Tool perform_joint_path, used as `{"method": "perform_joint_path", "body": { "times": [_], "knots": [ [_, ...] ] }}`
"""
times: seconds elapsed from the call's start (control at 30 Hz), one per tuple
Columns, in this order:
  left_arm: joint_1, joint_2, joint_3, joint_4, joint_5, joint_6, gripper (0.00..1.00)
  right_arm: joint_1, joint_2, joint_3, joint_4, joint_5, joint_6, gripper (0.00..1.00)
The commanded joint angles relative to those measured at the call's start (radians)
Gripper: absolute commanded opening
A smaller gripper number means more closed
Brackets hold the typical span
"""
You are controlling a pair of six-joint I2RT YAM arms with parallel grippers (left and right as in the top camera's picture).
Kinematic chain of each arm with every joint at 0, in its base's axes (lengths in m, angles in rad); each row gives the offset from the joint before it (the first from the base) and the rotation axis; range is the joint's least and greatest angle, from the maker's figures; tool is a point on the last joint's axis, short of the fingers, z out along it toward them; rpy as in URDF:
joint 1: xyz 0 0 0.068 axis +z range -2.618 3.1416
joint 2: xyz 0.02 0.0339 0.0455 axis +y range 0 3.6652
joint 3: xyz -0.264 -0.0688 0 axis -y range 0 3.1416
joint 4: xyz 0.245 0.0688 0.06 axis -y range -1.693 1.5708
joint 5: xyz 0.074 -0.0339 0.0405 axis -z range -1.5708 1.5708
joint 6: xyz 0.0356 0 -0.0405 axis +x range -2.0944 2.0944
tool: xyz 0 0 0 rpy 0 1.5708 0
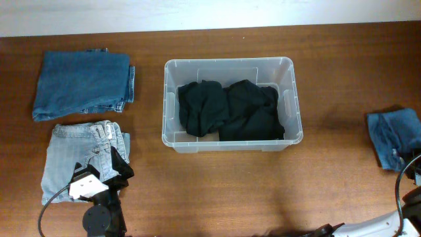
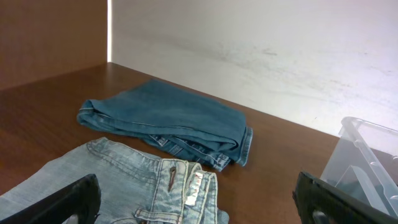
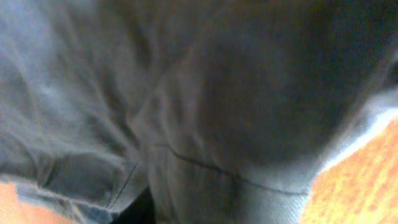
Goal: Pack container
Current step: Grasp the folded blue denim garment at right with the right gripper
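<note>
The container (image 1: 230,144) is set mid-table, with black clothing (image 1: 230,108) seen inside. The left gripper (image 2: 199,202) is held wide apart over light jeans (image 1: 72,158) at near left. The right gripper (image 1: 408,164) is narrow, and its view is filled by blurred denim (image 3: 186,93).

The left arm (image 1: 99,214) stands at the near left of the table, wrist raised and level. Its left gripper (image 1: 118,166) is spread wide, the black fingers (image 2: 68,202) well apart, nothing between them. The right arm (image 1: 385,227) reaches along the right edge. The right gripper (image 1: 414,172) is barely visible, and its jaws are narrow and closing on denim.
</note>
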Motion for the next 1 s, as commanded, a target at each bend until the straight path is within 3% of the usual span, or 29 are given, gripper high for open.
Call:
{"method": "perform_joint_path", "body": {
  "times": [0.0,0.1,0.13,0.47,0.7,0.97],
  "knots": [
    [0.005,-0.006,-0.001,-0.005,-0.011,-0.002,0.99,0.005,0.037,-0.023,-0.001,-0.126,0.003,0.21],
    [0.005,-0.006,-0.001,-0.005,-0.011,-0.002,0.99,0.005,0.037,-0.005,-0.003,-0.209,0.003,0.05],
    [0.005,-0.006,-0.001,-0.005,-0.011,-0.002,0.99,0.005,0.036,0.004,-0.009,-0.235,0.003,0.04],
    [0.005,-0.006,-0.001,-0.005,-0.011,-0.002,0.99,0.034,-0.065,0.128,-0.022,-0.746,0.004,0.04],
    [0.005,-0.006,-0.001,-0.005,-0.011,-0.002,0.99,0.153,-0.208,0.204,-0.024,-0.831,0.016,0.04],
    [0.005,-0.006,-0.001,-0.005,-0.011,-0.002,1.00,0.439,-0.402,0.330,-0.024,-0.866,0.016,0.04]
  ]
}}
